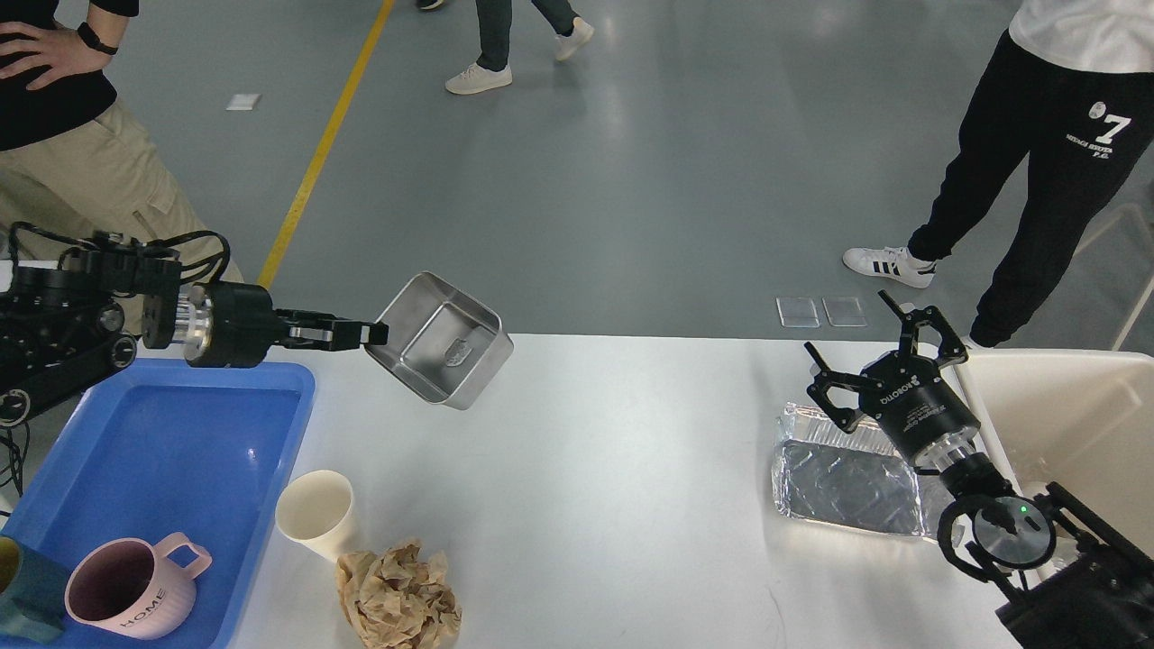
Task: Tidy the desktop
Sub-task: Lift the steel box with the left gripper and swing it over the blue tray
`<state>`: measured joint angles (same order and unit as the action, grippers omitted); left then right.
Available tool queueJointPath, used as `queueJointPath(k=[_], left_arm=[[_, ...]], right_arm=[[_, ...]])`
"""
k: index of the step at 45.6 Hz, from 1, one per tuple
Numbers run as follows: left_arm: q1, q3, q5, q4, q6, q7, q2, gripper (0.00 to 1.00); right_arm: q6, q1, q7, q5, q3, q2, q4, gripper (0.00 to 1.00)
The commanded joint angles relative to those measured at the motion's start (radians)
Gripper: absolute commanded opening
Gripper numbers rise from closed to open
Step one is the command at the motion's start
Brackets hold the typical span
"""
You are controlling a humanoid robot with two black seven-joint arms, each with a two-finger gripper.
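Observation:
The white desktop [613, 469] fills the lower view. My left gripper [365, 333] is shut on the rim of a square steel container [442, 341] and holds it tilted in the air above the desktop's far left edge. My right gripper [879, 347] is open and empty, above the far end of a foil tray [843, 482] at the right. A cream paper cup [315, 514] and a crumpled brown paper ball [399, 595] lie near the front left. A pink mug [135, 586] marked HOME sits in the blue tray [180, 433].
A beige plastic bin [1073, 406] stands at the right edge. A teal item [27, 586] sits in the blue tray's front corner. People stand beyond the desktop at the left and right. Two clear squares [820, 312] lie on the floor.

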<state>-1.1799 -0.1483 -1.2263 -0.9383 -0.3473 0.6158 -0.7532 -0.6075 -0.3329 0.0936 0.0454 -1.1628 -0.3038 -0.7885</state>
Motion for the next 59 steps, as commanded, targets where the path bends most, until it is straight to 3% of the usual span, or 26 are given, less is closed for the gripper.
queueJointPath(k=[1,8,13,29,40,46,59], left_arm=[[0.069,0.082,0.030,-0.042,0.007,-0.001,-0.118,0.04],[0.196,0.187,0.050,-0.045,0.031,-0.002,-0.218,0.04],[0.322,0.230,0.056,-0.045,0.125,-0.004,-0.290,0.04],[0.411,0.239,0.211,-0.042,0.192,-0.004,-0.479,0.04],[0.545,0.231,0.225,-0.017,0.318,-0.024,-0.506,0.04],[0.591,0.230,0.228,0.019,0.381,-0.062,-0.500,0.04],[0.602,0.227,0.238,0.271,0.393,-0.080,-0.385,0.04]], right_arm=[[0.000,0.000,0.000,0.001,0.002,0.000,0.000,1.00],[0.000,0.000,0.000,0.001,0.000,0.000,-0.001,1.00],[0.000,-0.005,0.000,0.001,0.000,-0.001,-0.003,1.00],[0.000,-0.014,0.000,0.002,0.003,0.000,-0.001,1.00],[-0.001,-0.014,0.000,0.002,0.003,0.000,-0.005,1.00],[-0.001,-0.014,0.000,0.001,0.003,0.000,-0.006,1.00],[-0.001,-0.012,0.000,0.002,0.003,0.000,-0.009,1.00]])
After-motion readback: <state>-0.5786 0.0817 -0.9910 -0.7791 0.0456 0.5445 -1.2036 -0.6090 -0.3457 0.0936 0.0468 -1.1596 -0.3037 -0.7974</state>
